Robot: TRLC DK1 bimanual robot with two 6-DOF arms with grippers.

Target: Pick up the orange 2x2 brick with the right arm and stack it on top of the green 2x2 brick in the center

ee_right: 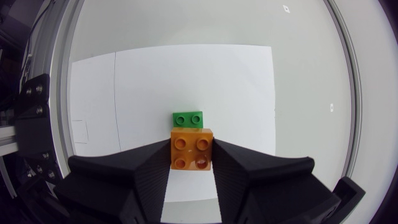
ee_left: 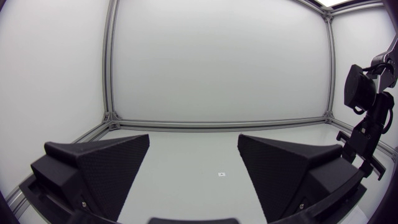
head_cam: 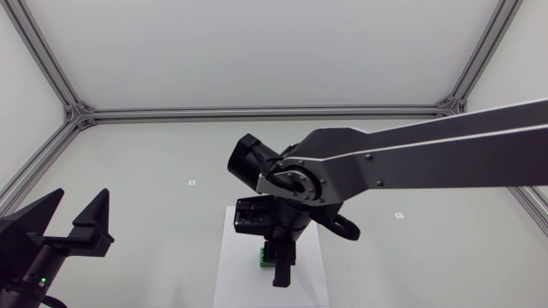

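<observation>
In the right wrist view the orange 2x2 brick (ee_right: 191, 148) sits studs up between my right gripper's (ee_right: 191, 155) fingers, which press on it from both sides. Just ahead of it lies the green 2x2 brick (ee_right: 188, 117), its near part hidden under the orange one. From the head view my right arm reaches in from the right, and its gripper (head_cam: 280, 265) points down over the white sheet, with a bit of the green brick (head_cam: 261, 257) showing beside it. My left gripper (head_cam: 75, 224) stands open at the lower left, holding nothing (ee_left: 194, 143).
A white paper sheet (head_cam: 229, 275) lies under the bricks at the table's front middle (ee_right: 155, 81). Small square marks (head_cam: 192, 182) (head_cam: 398, 214) dot the table. An aluminium frame (head_cam: 257, 112) borders the table at the back and sides.
</observation>
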